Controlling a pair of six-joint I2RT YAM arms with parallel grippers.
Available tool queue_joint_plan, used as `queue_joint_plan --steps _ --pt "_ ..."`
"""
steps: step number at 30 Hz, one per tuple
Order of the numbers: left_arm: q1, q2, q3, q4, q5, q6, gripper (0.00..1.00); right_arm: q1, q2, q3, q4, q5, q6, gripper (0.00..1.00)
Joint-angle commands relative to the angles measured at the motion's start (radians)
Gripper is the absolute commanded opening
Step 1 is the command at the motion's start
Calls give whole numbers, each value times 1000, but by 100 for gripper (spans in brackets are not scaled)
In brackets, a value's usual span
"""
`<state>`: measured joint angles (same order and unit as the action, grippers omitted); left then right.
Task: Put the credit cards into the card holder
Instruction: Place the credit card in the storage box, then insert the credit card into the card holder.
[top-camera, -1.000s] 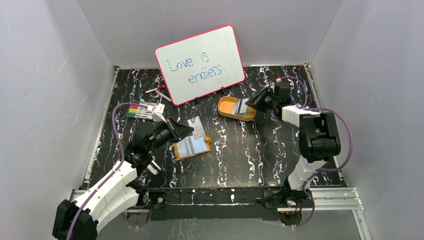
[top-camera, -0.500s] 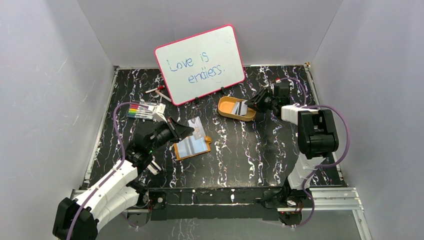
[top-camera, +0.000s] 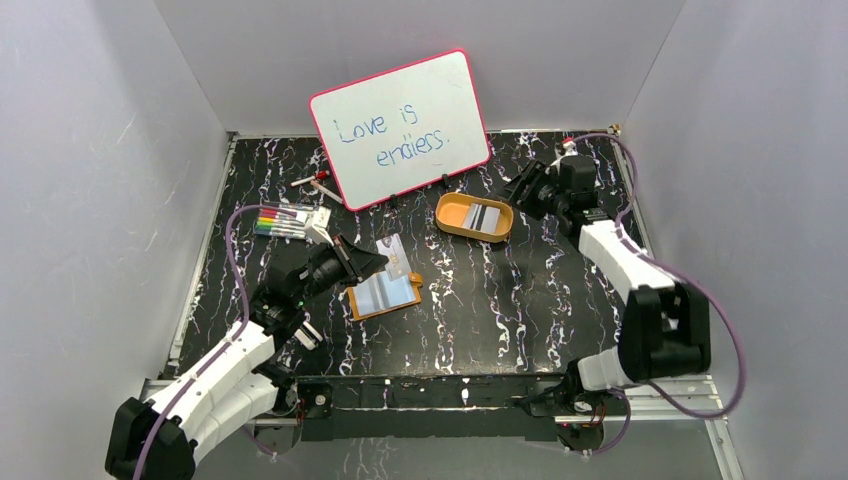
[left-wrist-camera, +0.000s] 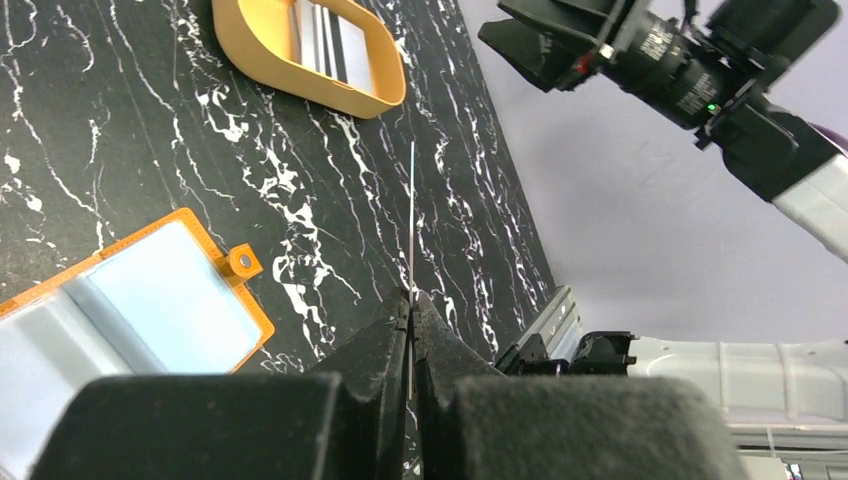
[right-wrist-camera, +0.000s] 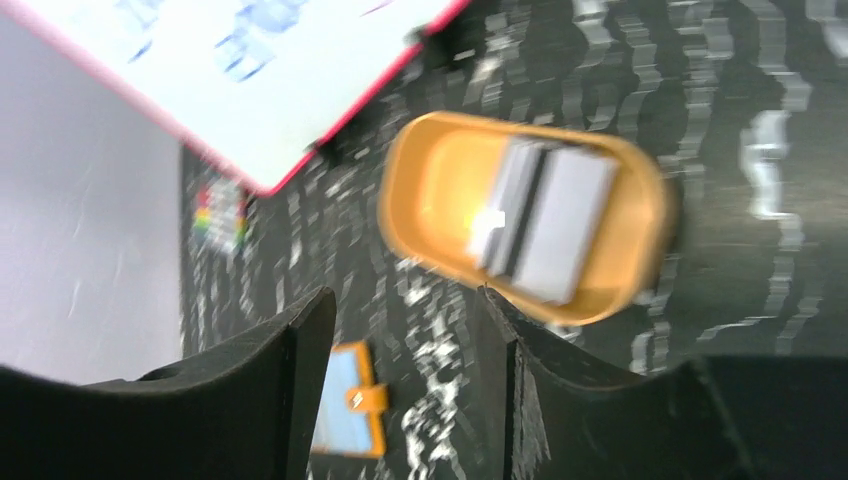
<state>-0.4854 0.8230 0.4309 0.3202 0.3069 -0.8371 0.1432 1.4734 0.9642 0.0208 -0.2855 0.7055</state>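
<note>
R tool (top-camera: 514, 188): opened, pulled back off tray (top-camera: 453, 212) | card (top-camera: 486, 217) prob. dropped flat

The card holder (top-camera: 385, 293) lies open and flat at centre frame, orange-edged, clear sleeves facing up; one pale credit card (top-camera: 396, 256) is pinched in the left gripper (left-wrist-camera: 412, 305) just above it. Other credit cards (top-camera: 484, 218), whitish-grey with a dark stripe, lie stacked in the orange tray (top-camera: 452, 212), upper right of centre.

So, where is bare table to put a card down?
The widest bare patch lies on the table between the card holder, the orange tray and the right arm. Crowded: the back left, around the markers and the whiteboard.
</note>
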Motion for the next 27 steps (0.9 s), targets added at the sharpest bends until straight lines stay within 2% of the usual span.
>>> queue_joint_plan --steps 1,4,8,11,14,20,23,27 --pt "7 -50 -24 67 83 -16 0 140 -155 -50 27 -209 -106 60" --pt "7 -66 -53 167 185 -56 0 223 -214 -117 200 -462 -47 60" --pt "7 -74 -95 325 275 -147 0 300 -277 -185 393 -609 76 60" --pt "7 -61 -120 456 302 -228 0 375 -277 -172 407 -616 94 60" --pt "7 -45 -117 514 318 -260 0 401 -283 -193 466 -603 147 60" --pt "6 -44 -110 548 331 -281 0 439 -256 -203 551 -614 203 58" --pt "7 -47 -113 548 325 -283 0 459 -244 -180 516 -606 187 55" --pt "7 -46 -116 548 321 -284 0 472 -238 -189 574 -619 227 49"
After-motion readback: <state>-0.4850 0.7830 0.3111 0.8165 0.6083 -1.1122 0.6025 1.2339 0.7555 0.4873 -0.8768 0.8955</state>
